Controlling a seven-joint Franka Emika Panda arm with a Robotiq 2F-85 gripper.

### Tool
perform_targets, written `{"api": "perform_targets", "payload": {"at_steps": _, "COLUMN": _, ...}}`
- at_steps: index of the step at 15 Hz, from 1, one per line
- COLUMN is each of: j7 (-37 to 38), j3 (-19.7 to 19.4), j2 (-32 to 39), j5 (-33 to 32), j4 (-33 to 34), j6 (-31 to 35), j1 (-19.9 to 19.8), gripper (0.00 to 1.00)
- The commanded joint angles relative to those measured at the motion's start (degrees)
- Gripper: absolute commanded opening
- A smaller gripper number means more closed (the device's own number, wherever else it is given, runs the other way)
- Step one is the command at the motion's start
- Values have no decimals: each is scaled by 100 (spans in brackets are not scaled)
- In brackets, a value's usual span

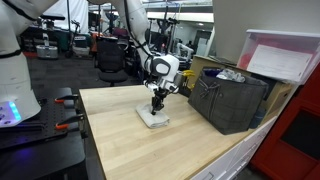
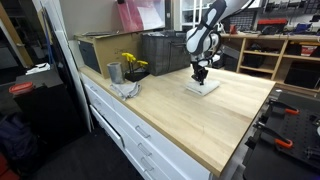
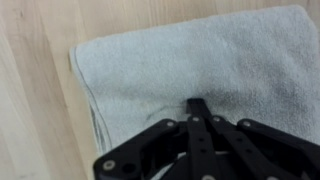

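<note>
As my gripper (image 3: 197, 106), jaws clenched, touches the towel (image 3: 230, 50) mid-cloth, it lies straight beneath me, its visible corner toward ten o'clock.

I can read no text, label, brand or number here: the grey towel (image 3: 200, 60) under my pincer (image 3: 197, 104) is plain, and anything on the dark crate (image 1: 228, 100) is too blurred and small to tell.

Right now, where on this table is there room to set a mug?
Bare wood lies between the towel and the drawers. Crowded: around the dark crate, and the end with the metal cup. The hand sits on the towel.
</note>
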Motion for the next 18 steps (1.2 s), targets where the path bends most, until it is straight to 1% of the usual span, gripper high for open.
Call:
{"api": "perform_targets", "payload": {"at_steps": 1, "j7": 1021, "j3": -104, "j2": -35, "j5": 247, "j4": -174, "j6": -70, "j1": 312, "gripper": 0}}
{"api": "perform_targets", "payload": {"at_steps": 2, "j7": 1267, "j3": -116, "j2": -38, "j5": 309, "j4": -151, "j6": -145, "j1": 374, "gripper": 0}}
{"api": "perform_targets", "payload": {"at_steps": 4, "j7": 1360, "j3": 53, "j2": -64, "j5": 495, "j4": -126, "j6": -189, "j1": 391, "gripper": 0}}
{"api": "perform_targets", "payload": {"at_steps": 5, "j7": 1092, "j3": 218, "j2": -101, "j5": 579, "j4": -165, "j6": -45, "j1": 356, "gripper": 0}}
{"api": "perform_targets", "payload": {"at_steps": 8, "j7": 674, "j3": 430, "j2": -161, "j5": 456, "j4": -217, "j6": 249, "j1": 448, "gripper": 0}}
{"api": "perform_targets", "payload": {"at_steps": 11, "j7": -64, "j3": 672, "j2": -207, "j5": 296, "j4": -295, "j6": 554, "j1": 495, "gripper": 0}}
{"api": "perform_targets", "payload": {"at_steps": 13, "j7": -595, "j3": 808, "j2": -239, "j5": 215, "j4": -398, "j6": 742, "j1": 455, "gripper": 0}}
{"api": "perform_targets", "payload": {"at_steps": 16, "j7": -1511, "j3": 978, "j2": -294, "j5": 100, "j4": -616, "j6": 1049, "j1": 276, "gripper": 0}}
{"api": "perform_targets", "payload": {"at_steps": 18, "j7": -2210, "j3": 1071, "j2": -357, "j5": 17, "j4": -801, "j6": 1250, "j1": 80, "gripper": 0}}
